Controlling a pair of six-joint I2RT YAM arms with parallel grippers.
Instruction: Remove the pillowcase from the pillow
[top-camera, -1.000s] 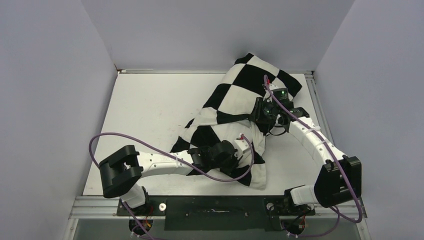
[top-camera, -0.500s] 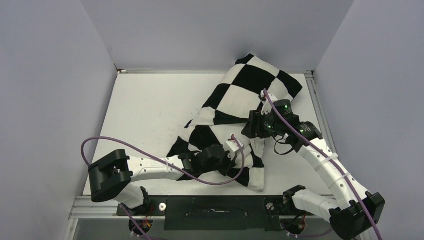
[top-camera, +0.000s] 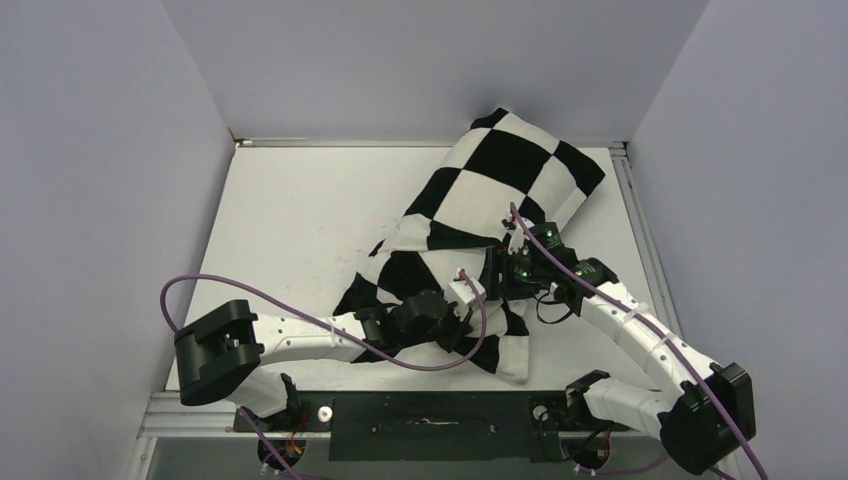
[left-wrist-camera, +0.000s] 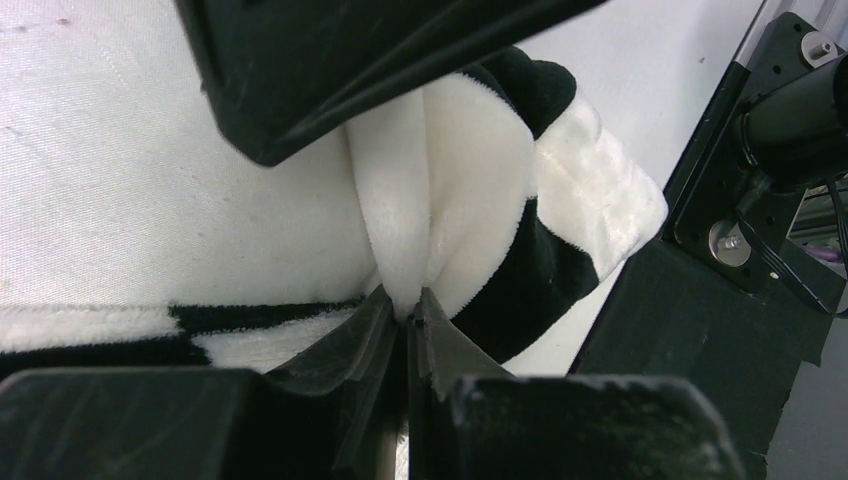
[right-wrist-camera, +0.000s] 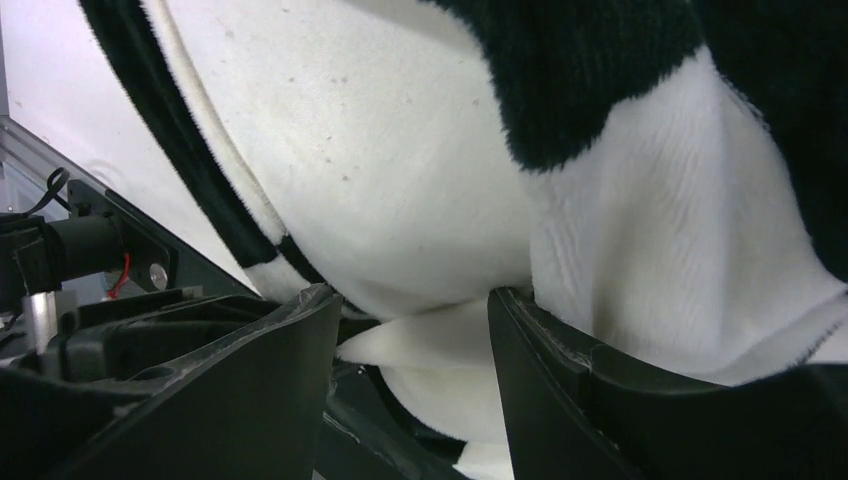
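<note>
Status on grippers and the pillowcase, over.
Left gripper shut on pillowcase fold. Right gripper open, fabric between jaws. Pillowcase not yet off. No obstruction seen.

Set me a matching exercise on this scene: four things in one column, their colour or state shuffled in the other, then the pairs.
Things:
1. left gripper
2. right gripper
3. pillowcase
4. cable

Colour or state:
A. purple
B. open, with fabric between its fingers
C. black-and-white checked
D. shut on a fold of the pillowcase

Pairs: 1-D, 2-B, 3-C, 4-A
</note>
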